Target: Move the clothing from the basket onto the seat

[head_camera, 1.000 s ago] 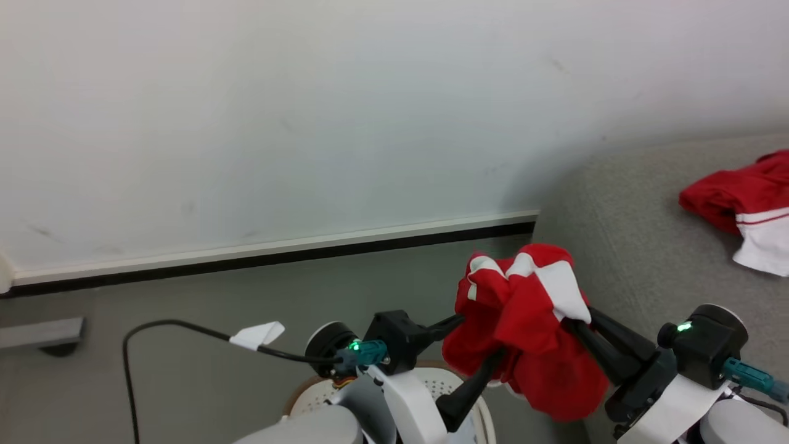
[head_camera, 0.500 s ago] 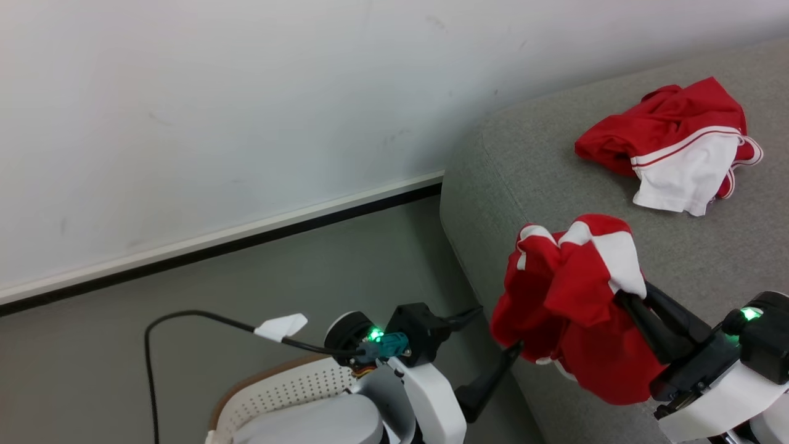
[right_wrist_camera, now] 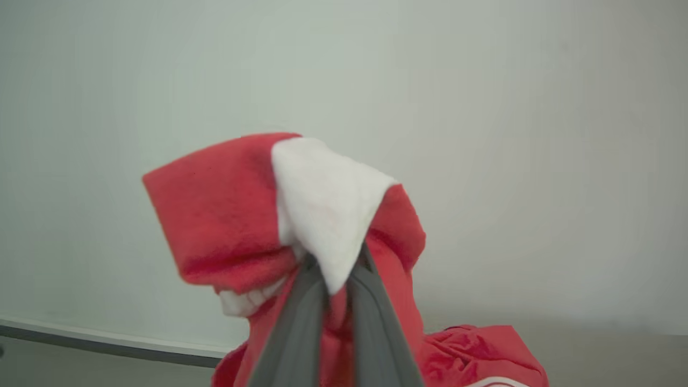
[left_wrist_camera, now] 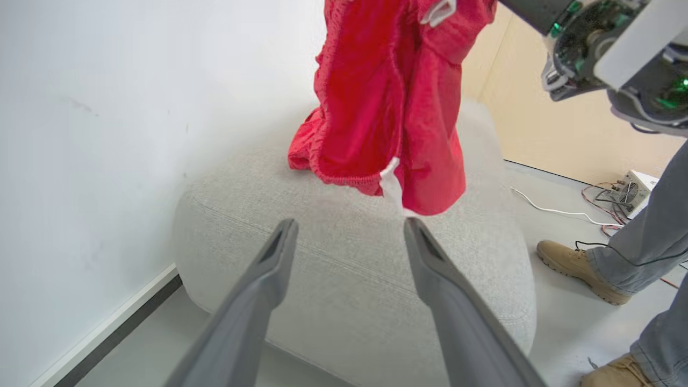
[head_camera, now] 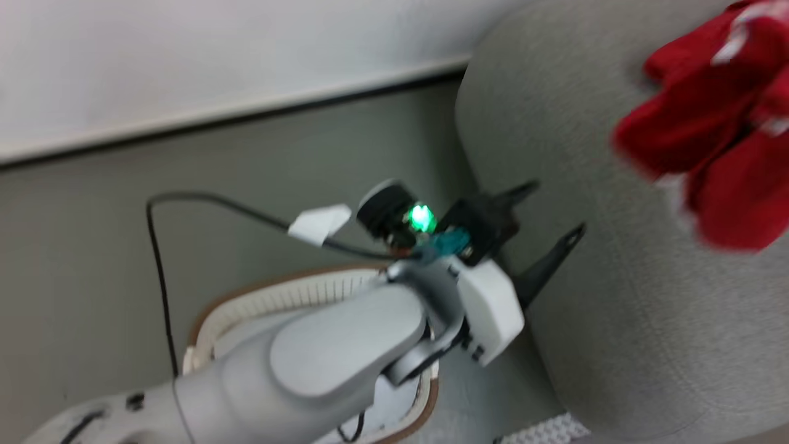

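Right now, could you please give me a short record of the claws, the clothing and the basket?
left claw: open, empty, pointing toward the sofa
right claw: shut on the red-and-white garment
garment: hanging over the sofa, not yet set down
basket: on the floor beside the sofa, under the left arm
person: legs and tan boots on the floor beyond the sofa

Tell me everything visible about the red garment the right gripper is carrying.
The soft red fabric garment with white patches hangs crumpled in loose folds, gathered hem and a white tag lowest, over the light grey woven sofa seat; contact with it is unclear. The right gripper is shut on a red-and-white fold at its top.
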`<state>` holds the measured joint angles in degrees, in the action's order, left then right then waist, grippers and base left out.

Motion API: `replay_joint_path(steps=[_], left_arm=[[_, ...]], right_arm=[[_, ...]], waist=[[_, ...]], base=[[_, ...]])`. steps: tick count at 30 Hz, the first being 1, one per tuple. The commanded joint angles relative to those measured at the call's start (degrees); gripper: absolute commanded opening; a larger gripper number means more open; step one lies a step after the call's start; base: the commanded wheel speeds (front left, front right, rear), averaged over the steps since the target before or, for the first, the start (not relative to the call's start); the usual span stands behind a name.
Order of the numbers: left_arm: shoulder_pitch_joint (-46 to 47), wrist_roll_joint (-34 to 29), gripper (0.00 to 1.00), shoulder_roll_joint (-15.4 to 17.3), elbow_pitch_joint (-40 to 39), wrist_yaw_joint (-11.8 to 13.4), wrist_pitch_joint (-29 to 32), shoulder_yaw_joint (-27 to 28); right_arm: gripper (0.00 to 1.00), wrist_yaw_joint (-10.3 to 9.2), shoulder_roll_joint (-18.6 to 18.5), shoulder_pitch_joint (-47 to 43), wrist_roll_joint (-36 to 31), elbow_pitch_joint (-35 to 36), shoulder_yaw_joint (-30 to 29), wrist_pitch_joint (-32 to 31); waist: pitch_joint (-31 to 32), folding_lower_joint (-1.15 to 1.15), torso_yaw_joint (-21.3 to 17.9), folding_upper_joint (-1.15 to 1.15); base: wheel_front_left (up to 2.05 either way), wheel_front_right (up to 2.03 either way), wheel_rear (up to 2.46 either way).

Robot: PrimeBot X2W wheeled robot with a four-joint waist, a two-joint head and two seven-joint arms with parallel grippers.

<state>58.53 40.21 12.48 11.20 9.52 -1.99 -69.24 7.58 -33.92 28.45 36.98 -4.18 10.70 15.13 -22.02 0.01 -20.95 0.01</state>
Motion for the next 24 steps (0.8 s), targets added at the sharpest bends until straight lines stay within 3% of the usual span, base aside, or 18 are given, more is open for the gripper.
replay_joint_path(steps=[1, 9, 16, 23, 24], left_arm=[[1.8, -0.8, 1.00, -0.1, 0.5, -0.3, 0.3, 0.3], [13.0, -4.0, 1.00, -2.9, 5.5, -2.0, 0.4, 2.0], [17.6, -5.5, 1.00, -5.4, 7.8, -3.3, -0.1, 1.6], [18.5, -5.3, 1.00, -7.1, 8.1, -3.1, -0.9, 1.3], [18.3, -5.2, 1.00, -7.2, 8.2, -3.2, -0.9, 1.2]], right_arm=[[0.00, -0.17, 0.0, 2.2, 0.8, -0.3, -1.4, 0.0], [0.00, -0.17, -5.9, 17.7, 0.6, -11.6, -11.4, 0.0], [0.00, -0.17, -10.4, 29.5, -4.5, -28.2, -16.0, 0.0], [0.00, -0.17, -3.4, 32.8, -12.7, -42.4, -18.8, 0.0], [0.35, -0.17, -2.3, 33.0, -13.5, -43.7, -19.3, 0.0]], waist=[[-8.4, -0.01, 3.2, -0.01], [-19.4, -0.01, 6.2, -0.01], [-22.8, -0.01, 8.5, -0.01], [-24.3, -0.01, 9.2, -0.01], [-24.4, -0.01, 9.2, -0.01]], base=[[0.00, 0.00, 0.00], [0.00, 0.00, 0.00], [0.00, 0.00, 0.00], [0.00, 0.00, 0.00], [0.00, 0.00, 0.00]])
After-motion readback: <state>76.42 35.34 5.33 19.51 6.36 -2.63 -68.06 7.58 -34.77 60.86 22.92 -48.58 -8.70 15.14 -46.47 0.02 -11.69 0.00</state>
